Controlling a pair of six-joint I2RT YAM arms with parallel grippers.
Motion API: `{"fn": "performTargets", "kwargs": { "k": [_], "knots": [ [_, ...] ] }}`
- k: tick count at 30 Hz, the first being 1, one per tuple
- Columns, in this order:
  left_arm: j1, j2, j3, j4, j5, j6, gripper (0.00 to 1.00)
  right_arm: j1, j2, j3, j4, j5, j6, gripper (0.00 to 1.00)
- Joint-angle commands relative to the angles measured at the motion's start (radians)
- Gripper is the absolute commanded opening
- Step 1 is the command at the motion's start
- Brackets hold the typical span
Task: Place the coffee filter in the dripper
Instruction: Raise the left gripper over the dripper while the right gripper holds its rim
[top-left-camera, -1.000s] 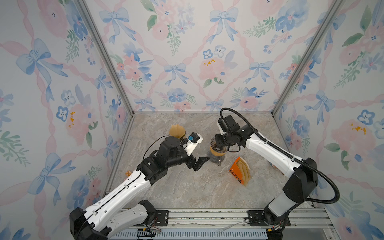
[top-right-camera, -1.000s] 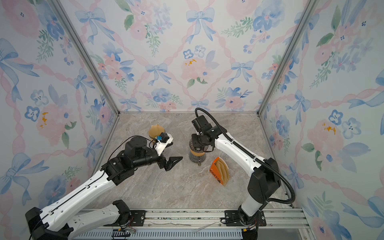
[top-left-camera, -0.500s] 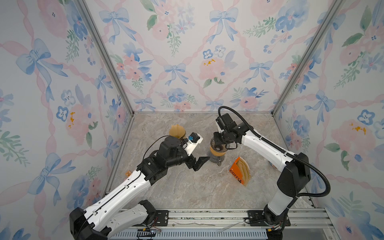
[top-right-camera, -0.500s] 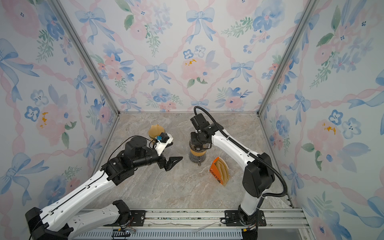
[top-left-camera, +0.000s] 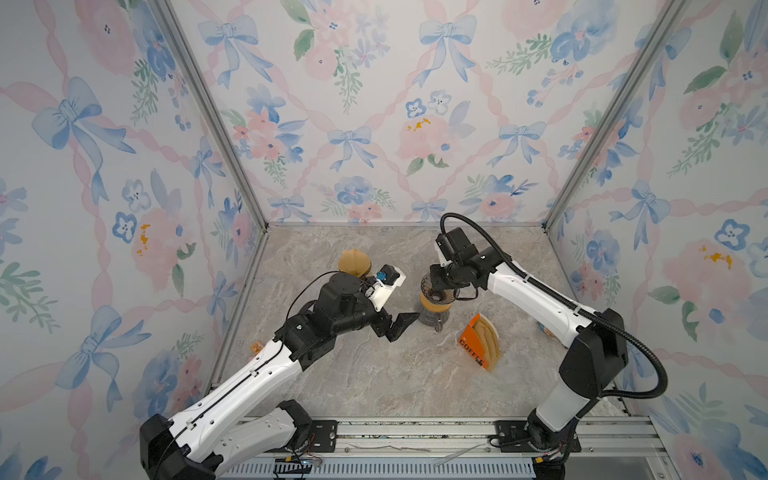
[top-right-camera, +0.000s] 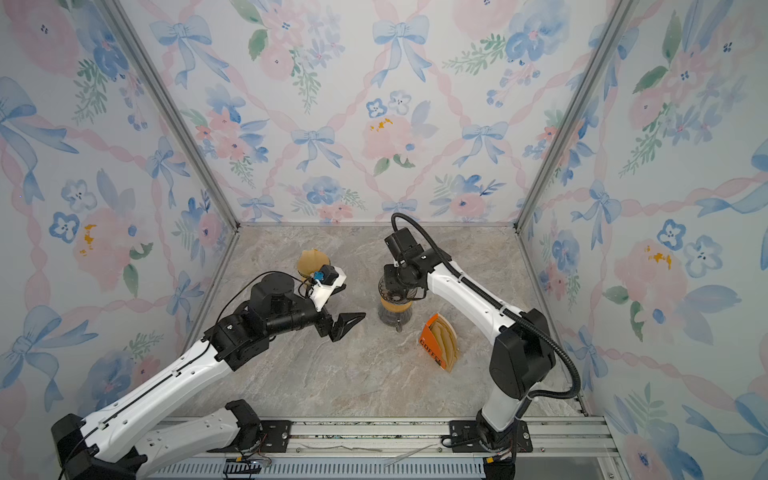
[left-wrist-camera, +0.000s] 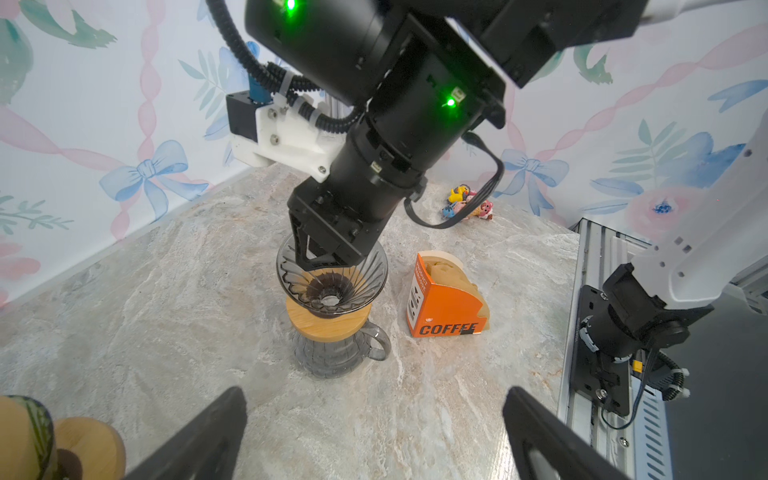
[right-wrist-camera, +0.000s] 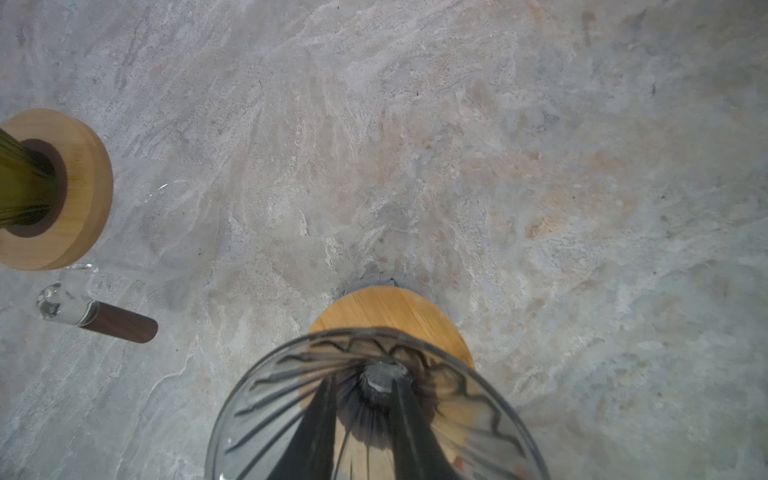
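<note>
The dripper (top-left-camera: 434, 291) (top-right-camera: 394, 296) is a smoked, ribbed glass cone on a wooden collar over a glass server (left-wrist-camera: 332, 353). It stands mid-table, and in the left wrist view I see no paper in the cone (left-wrist-camera: 332, 286). My right gripper (right-wrist-camera: 361, 384) (left-wrist-camera: 309, 259) reaches down into the cone with its fingers a little apart and nothing between them. Tan coffee filters (left-wrist-camera: 451, 274) (top-left-camera: 488, 336) stand in an orange COFFEE box (left-wrist-camera: 449, 309) just right of the dripper. My left gripper (left-wrist-camera: 374, 392) (top-left-camera: 395, 328) hovers left of the dripper, wide open and empty.
A second, green dripper (top-left-camera: 353, 262) with a tan lining stands on a wooden collar (right-wrist-camera: 54, 187) at the back left, behind my left wrist. Small toy figures (left-wrist-camera: 467, 203) lie by the right wall. A metal rail (top-left-camera: 415, 432) runs along the front edge.
My right arm's elbow has shifted slightly inward while its gripper stays in the dripper. The left arm has not moved.
</note>
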Motion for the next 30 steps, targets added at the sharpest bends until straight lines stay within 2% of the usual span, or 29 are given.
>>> {"fn": "performTargets", "kwargs": {
  "k": [1,7,9,13,20,26,30],
  "knots": [
    [0.007,0.031,-0.007,0.024,-0.016,-0.013,0.98,-0.008,-0.112,-0.044,0.027,-0.013,0.008,0.30],
    [0.008,0.132,0.066,0.021,-0.031,-0.033,0.98,-0.085,-0.226,-0.138,0.052,-0.088,0.055,0.34],
    [0.008,0.184,0.107,0.019,-0.075,-0.074,0.98,-0.116,-0.247,-0.161,0.055,-0.119,0.062,0.34],
    [0.008,0.323,0.245,-0.009,-0.132,-0.143,0.98,-0.164,-0.285,-0.214,0.081,-0.156,0.076,0.34],
    [0.009,0.582,0.465,-0.081,-0.137,-0.220,0.98,-0.261,-0.330,-0.319,0.150,-0.215,0.139,0.34],
    [0.024,0.708,0.560,-0.121,-0.109,-0.257,0.90,-0.277,-0.308,-0.349,0.229,-0.354,0.148,0.30],
    [0.060,0.750,0.601,-0.121,0.003,-0.276,0.84,-0.275,-0.299,-0.368,0.269,-0.376,0.163,0.29]
  ]
}}
